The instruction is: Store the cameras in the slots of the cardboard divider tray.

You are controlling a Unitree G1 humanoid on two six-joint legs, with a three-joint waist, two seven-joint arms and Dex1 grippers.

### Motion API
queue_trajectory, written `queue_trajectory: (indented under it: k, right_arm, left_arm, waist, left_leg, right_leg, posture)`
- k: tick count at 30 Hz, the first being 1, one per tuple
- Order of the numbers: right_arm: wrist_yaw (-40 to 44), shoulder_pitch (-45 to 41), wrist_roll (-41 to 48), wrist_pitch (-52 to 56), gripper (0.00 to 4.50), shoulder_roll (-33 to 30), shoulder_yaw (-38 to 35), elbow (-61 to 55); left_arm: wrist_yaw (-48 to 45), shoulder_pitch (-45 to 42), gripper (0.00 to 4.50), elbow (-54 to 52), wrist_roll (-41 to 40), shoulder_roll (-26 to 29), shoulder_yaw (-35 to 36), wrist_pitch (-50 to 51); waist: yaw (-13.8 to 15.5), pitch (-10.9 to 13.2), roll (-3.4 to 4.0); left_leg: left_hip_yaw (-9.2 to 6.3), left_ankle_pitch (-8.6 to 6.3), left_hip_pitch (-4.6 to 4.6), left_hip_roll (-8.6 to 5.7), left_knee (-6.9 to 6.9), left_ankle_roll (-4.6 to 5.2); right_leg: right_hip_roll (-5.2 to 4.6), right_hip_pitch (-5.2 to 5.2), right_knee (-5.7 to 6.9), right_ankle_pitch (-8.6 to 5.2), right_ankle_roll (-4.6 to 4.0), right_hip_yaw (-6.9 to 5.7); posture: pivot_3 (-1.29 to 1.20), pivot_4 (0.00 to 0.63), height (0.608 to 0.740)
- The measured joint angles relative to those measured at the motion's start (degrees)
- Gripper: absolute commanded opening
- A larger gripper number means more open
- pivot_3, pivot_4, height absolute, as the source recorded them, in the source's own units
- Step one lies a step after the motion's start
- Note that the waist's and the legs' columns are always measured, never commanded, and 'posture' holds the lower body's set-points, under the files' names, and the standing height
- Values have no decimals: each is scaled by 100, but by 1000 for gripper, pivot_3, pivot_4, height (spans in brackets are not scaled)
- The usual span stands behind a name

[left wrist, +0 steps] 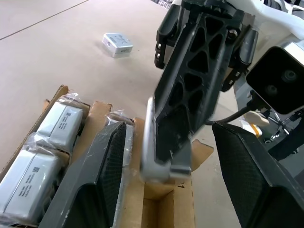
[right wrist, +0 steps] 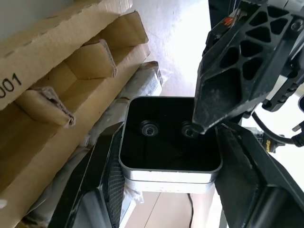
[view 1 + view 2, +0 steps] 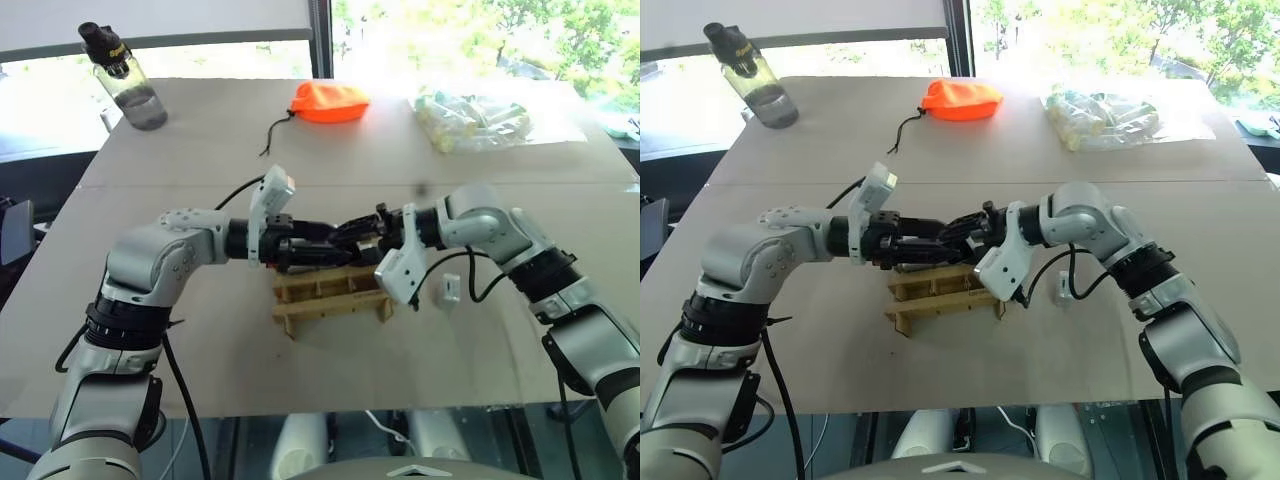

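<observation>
Meeting above the cardboard divider tray, the two grippers are seen fingertip to fingertip near the middle of the table. A silver-rimmed camera with a black face is clamped between the fingers of the right gripper, with its black face and two small lenses turned toward that arm's wrist. In the left wrist view this camera is seen edge on, its long axis running up and down just above an empty slot at the tray's near edge. The left gripper is parted, with one finger on either side of that camera and a gap on each side, so nothing is grasped by it. One left finger is seen lying over a corner of the black face in the right wrist view.

At least three wrapped whitish cameras are already seated in slots on one side of the tray. A further small white camera lies loose on the table, just beside the tray on the robot's right and under the right forearm.

The held camera is judged to sit directly over the tray, but the left gripper closing on it to take it over is what the coming move turns on. The right arm carries it; the left is equally near and can take it over.
</observation>
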Motion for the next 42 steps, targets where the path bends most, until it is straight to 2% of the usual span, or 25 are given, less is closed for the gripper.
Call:
queue_trajectory:
  k: [5, 8, 11, 18, 19, 21, 22, 23, 26, 32, 37, 42]
  right_arm:
    - [1, 0, 46, 67, 2011, 5, 5, -85]
    - [1, 1, 58, 89, 2011, 5, 10, -130]
    - [5, 4, 101, 119, 2011, 5, 23, -139]
    - [29, 38, 185, 223, 2011, -3, 43, -178]
    - [46, 127, 216, 410, 3045, -15, 43, -334]
    - [111, 297, 307, 760, 3817, -34, 42, -548]
    - [144, 360, 334, 903, 3817, -58, 42, -611]
    - [157, 428, 391, 1010, 4482, -88, 42, -684]
    - [206, 607, 822, 1365, 4500, -219, -103, -951]
    - [774, 1717, 2812, 3056, 4500, -859, -802, -1974]
    - [1176, 3499, 5200, 5037, 4500, -1712, -2028, -2960]
    - [1549, 4816, 6244, 5777, 4500, -1949, -3272, -2936]
  left_arm:
    - [-72, 0, 2967, 0, 75, 0, 0, -1]
    - [-133, 0, 2126, 0, 82, 0, 0, -1]
    - [-151, 0, 734, 5, 128, 11, -1, -23]
    - [-179, -2, 750, -2, 165, 11, -1, -47]
    - [-190, -1, 750, 2, 173, 9, -6, -35]
    - [-217, -1, 750, 23, 174, 11, -5, -27]
    - [-237, -1, 750, 26, 175, 11, -5, -27]
    - [-250, -1, 750, 38, 186, 20, -3, -27]
    - [-322, -1, 750, 44, 192, 67, -3, -31]
    - [-488, 94, 750, -68, 202, 354, 67, -262]
    - [-577, 706, 750, -570, 327, 777, 415, -753]
    - [-513, 1298, 750, -1139, 405, 943, 532, -1053]
  waist:
    - [4, 0, 0]
    - [2, 0, 0]
    - [2, 0, 0]
    - [3, 0, 0]
    - [6, 0, 0]
    - [9, 0, 0]
    - [10, 0, 0]
    - [8, 0, 0]
    - [12, 0, -1]
    - [38, 0, -2]
    - [91, 1, -2]
    - [153, 1, -6]
  left_leg:
    - [-1, 0, 0, 0, 1, 0]
    - [-1, 0, 0, 0, 0, 0]
    - [-1, 0, 0, 0, 0, 0]
    - [-2, 0, 0, 0, 0, 0]
    - [-3, 0, -1, 0, 0, 0]
    - [-3, 0, -2, 0, 0, 0]
    - [-3, 0, -2, 0, 1, 0]
    - [-1, 0, -2, -1, 2, 0]
    - [-5, 0, -2, 0, 1, 0]
    - [-6, -1, -5, -1, 0, 2]
    - [-12, -2, -4, -2, -6, 3]
    - [-7, -3, 19, 1, -5, 7]
  right_leg:
    - [0, 0, 1, 0, 0, -1]
    - [0, 0, 1, 0, 0, 0]
    - [1, 0, 1, 0, 0, -1]
    - [0, 0, 1, 0, 0, -1]
    - [0, 0, 1, 0, 0, -2]
    - [0, 0, 0, 0, 0, -2]
    - [-1, 0, 0, 0, 0, -2]
    - [-1, 0, 0, 0, 0, -1]
    - [0, 0, 1, 0, 0, -3]
    - [-5, 2, -5, 0, 0, -4]
    - [-9, 8, -13, 0, 0, -4]
    - [1, 27, -13, -1, 0, 1]
  posture:
    - [0, 150, 726]
    - [0, 150, 726]
    - [0, 150, 726]
    - [0, 150, 726]
    - [0, 150, 726]
    - [0, 150, 726]
    - [0, 150, 726]
    - [0, 150, 726]
    - [0, 150, 726]
    - [0, 150, 726]
    - [0, 150, 726]
    - [0, 150, 726]
